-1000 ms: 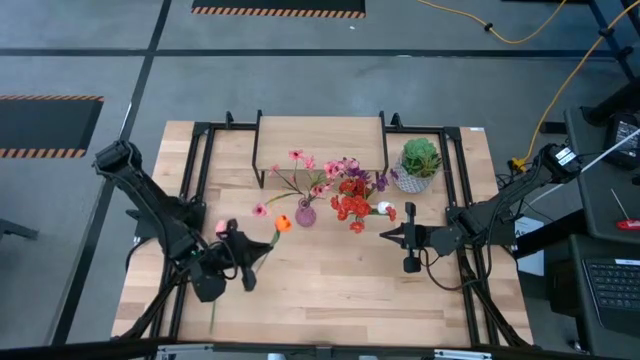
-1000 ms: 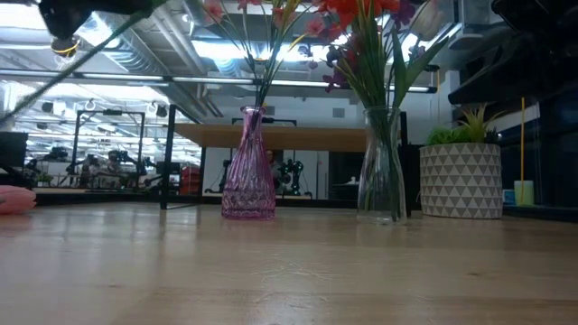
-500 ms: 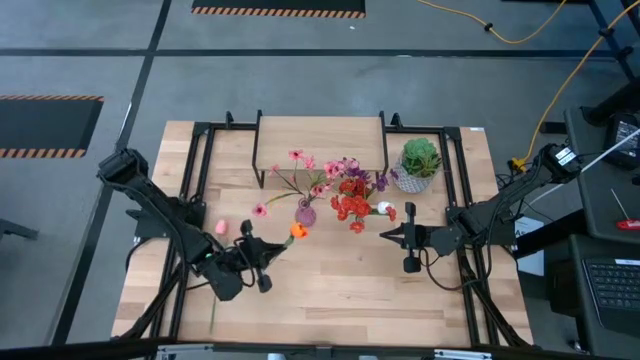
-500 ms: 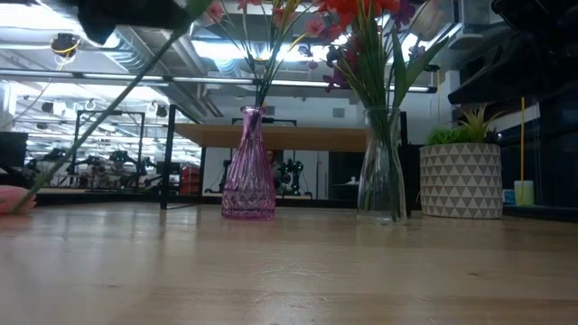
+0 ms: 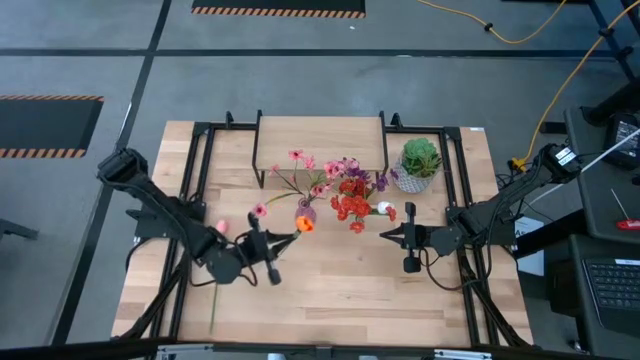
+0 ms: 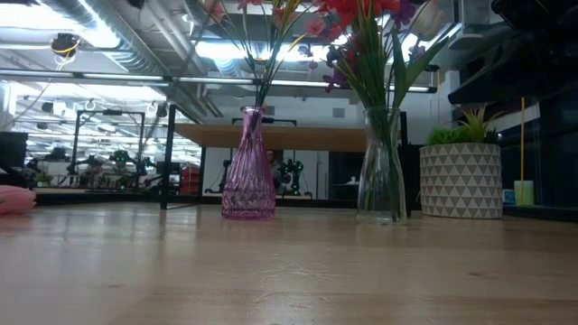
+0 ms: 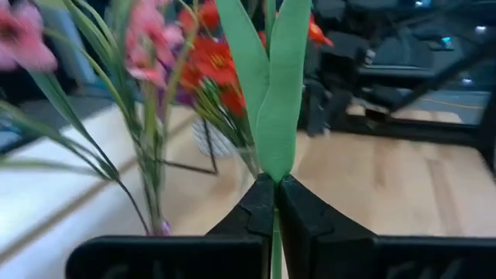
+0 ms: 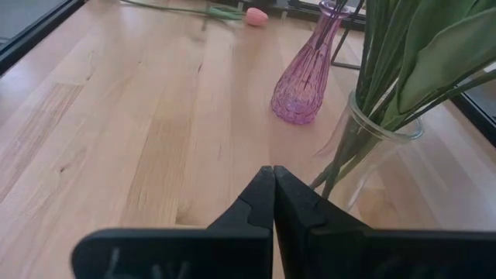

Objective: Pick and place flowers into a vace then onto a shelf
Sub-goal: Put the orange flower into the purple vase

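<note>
- Nearest the front edge of the surface, the left gripper hovers just in front and to the left of the purple vase; its fingers are pinched tight on the green stem of an orange tulip, whose bloom sits right beside the purple vase's mouth.
- In the left wrist view the two fingers meet on the stem, with the tulip's broad green leaves rising straight up from the pinch.
- The stem's loose end trails back past the left gripper toward the front-left corner of the surface.
- To the right of the purple vase, well apart from it, the right gripper waits above the surface — fingers closed together, holding nothing.
- A pink tulip lies flat on the surface to the left of the purple vase; the right wrist view shows it beyond the vase, stem stretched out behind it.
- The purple vase stands upright and already holds thin stems with small pink blossoms fanning out above it.
- Just to the right of the purple vase stands a clear glass vase packed with a red cluster, a white bud and a purple sprig.
- Farther right of it — the spiky green plant in its white patterned pot.
- Behind the purple vase, at the far side of the surface, stands the shelf, its light wooden top bare.
</note>
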